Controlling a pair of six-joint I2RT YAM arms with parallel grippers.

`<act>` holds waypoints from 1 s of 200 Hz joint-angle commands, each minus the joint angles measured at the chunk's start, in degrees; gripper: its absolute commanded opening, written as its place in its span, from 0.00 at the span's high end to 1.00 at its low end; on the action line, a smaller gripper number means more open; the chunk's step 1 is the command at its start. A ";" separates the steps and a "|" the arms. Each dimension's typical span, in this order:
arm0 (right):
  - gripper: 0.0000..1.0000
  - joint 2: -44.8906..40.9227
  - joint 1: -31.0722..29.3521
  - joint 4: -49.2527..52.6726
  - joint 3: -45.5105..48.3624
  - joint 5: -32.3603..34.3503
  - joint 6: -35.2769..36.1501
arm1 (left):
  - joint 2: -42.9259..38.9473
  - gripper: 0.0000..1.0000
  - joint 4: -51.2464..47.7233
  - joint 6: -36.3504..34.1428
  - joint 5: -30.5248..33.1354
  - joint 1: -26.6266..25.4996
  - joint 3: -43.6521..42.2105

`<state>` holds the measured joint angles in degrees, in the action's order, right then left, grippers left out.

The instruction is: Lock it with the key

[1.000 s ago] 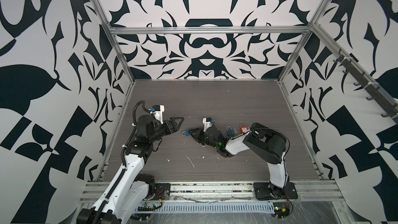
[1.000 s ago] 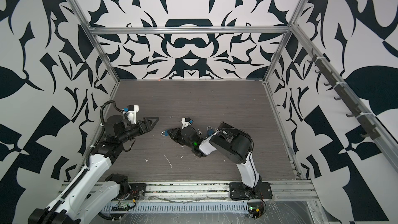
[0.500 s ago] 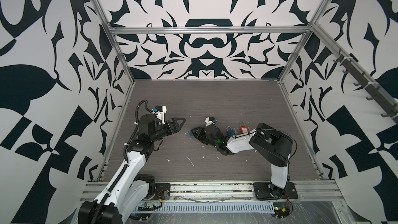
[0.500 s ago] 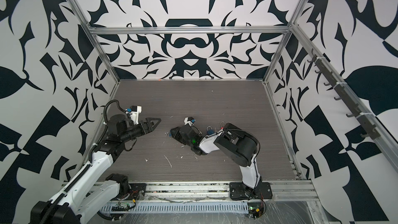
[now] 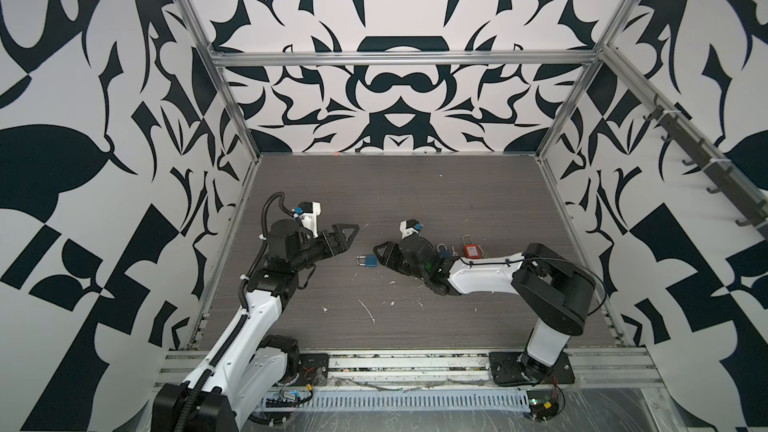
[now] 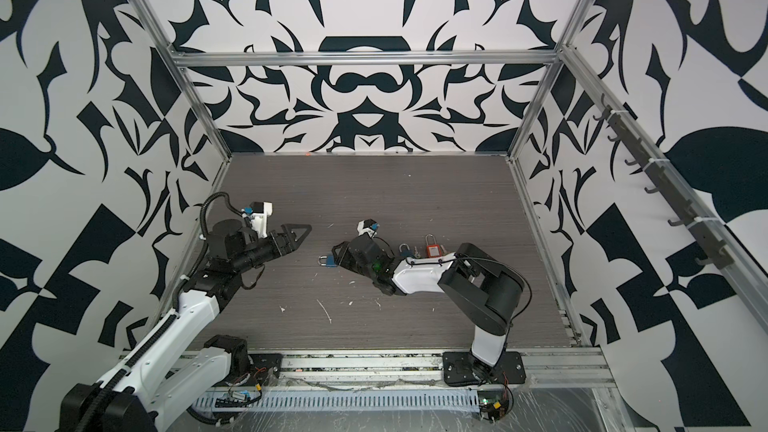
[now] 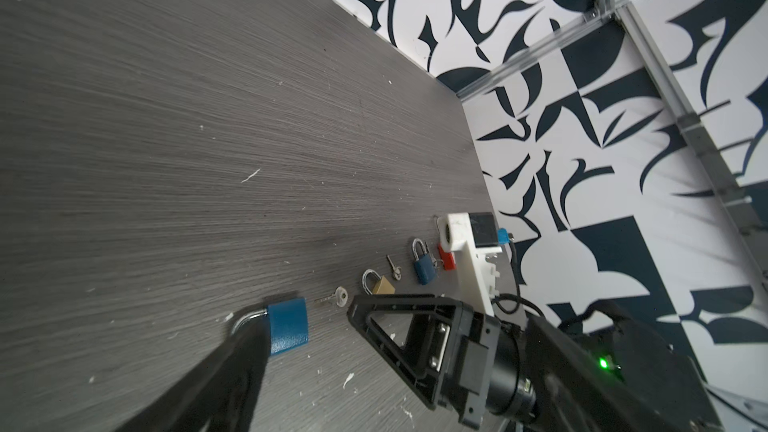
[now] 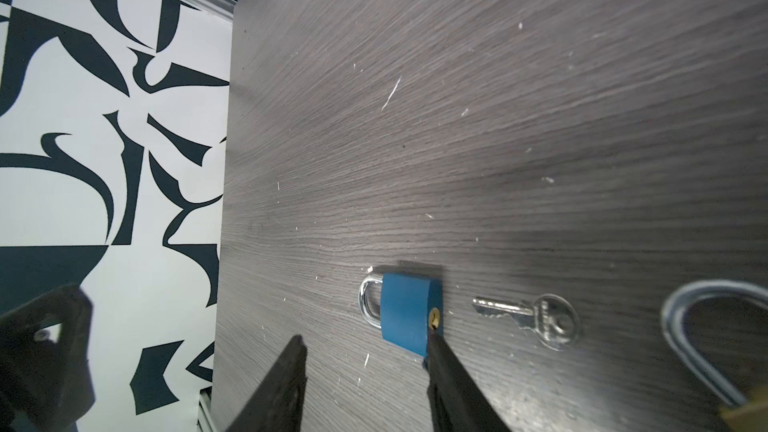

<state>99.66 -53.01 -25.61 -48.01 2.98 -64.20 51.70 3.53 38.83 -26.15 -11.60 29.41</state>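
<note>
My right fingers (image 8: 453,380) spread, empty, just beside blue padlock (image 5: 370,260), mid-frame in top view; key (image 8: 528,317) in line, blade toward keyhole; left fingers (image 7: 216,384) spread, farther.

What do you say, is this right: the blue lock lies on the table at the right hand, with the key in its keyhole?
No: the key lies on the table beside the blue lock, apart from it, not in its keyhole; the right wrist view shows this. The lock does lie at the right hand.
</note>
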 commanded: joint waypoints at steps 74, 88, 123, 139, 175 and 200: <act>0.01 -23.21 4.72 41.96 -5.88 11.33 34.94 | 0.47 0.01 14.01 -6.18 29.91 0.08 -6.10; 0.01 -27.72 6.60 43.86 -4.36 11.92 36.02 | 1.19 0.01 22.05 -8.74 30.32 0.05 -9.25; 0.01 -37.06 14.41 44.25 -0.13 10.51 37.89 | 5.65 0.01 28.23 -21.23 38.31 0.08 -9.86; 0.01 -39.35 16.09 43.93 0.72 12.70 40.60 | 11.23 0.01 32.54 -27.84 41.95 0.33 -9.25; 0.01 -39.98 16.10 44.20 1.11 21.63 43.72 | 18.79 0.01 31.84 -36.39 39.40 1.32 -5.68; 0.01 -39.14 16.51 44.17 1.43 25.13 42.66 | 16.38 0.01 33.27 -36.04 35.81 4.09 -8.65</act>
<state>60.07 -36.73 18.26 -46.70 21.58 -22.55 71.29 34.96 6.46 12.23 -9.69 21.43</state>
